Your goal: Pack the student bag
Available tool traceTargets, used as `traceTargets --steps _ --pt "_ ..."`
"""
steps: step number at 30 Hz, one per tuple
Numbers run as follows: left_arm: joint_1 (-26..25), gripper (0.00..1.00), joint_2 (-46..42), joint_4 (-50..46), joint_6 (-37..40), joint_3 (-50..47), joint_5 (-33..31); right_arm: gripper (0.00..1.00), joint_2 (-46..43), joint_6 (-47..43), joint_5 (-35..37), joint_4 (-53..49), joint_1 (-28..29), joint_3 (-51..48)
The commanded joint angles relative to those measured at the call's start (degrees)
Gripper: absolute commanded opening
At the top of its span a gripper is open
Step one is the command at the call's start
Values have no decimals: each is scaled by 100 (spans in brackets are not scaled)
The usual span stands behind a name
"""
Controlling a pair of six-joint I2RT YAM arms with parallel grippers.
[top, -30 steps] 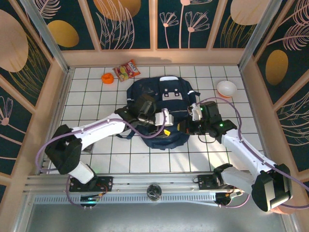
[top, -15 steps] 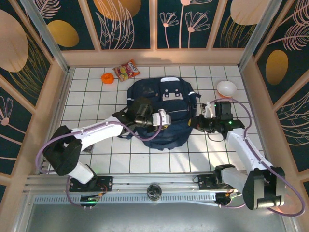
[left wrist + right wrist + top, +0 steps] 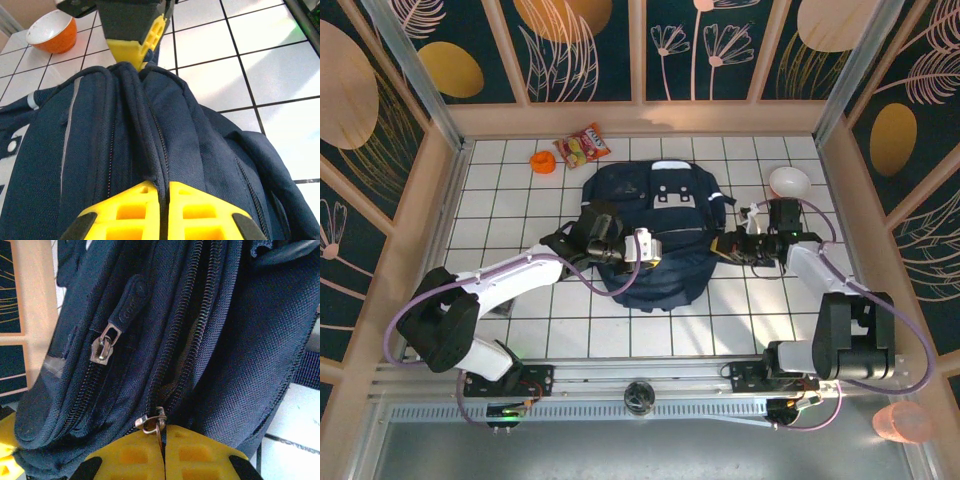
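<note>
The student bag lies mid-tabletop — long axis 12 to 6 o'clock, buckle patches toward 12.
Left hand clenches its seam from 9 o'clock — right hand pinches its zipper from 3 o'clock.

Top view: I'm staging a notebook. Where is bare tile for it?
Free: near tiles below the large navy fabric backpack; tiles along the left wall. Crowded: its sides, where the left tool and right tool clamp it.

1 student bag, 1 bowl, 1 snack packet, 1 orange item.
</note>
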Motion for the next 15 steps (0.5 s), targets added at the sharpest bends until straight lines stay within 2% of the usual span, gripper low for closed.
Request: traceTargets --steps 1,6,9,11,15 --pt "76 0 -480 -721 239 -82 749 0 190 70 1831 825 -582 337" --pt "79 0 -542 -423 -17 -255 616 0 81 -51 1337 820 -569 181" --pt "80 2 -530 -237 -116 -361 477 25 -276 -118 1225 604 -570 -1" --pt "76 3 -488 -244 -65 -382 426 36 -590 -184 1374 328 -591 -55" --pt "76 9 -455 -302 37 -385 366 43 -1114 -262 1644 -184 -633 -69"
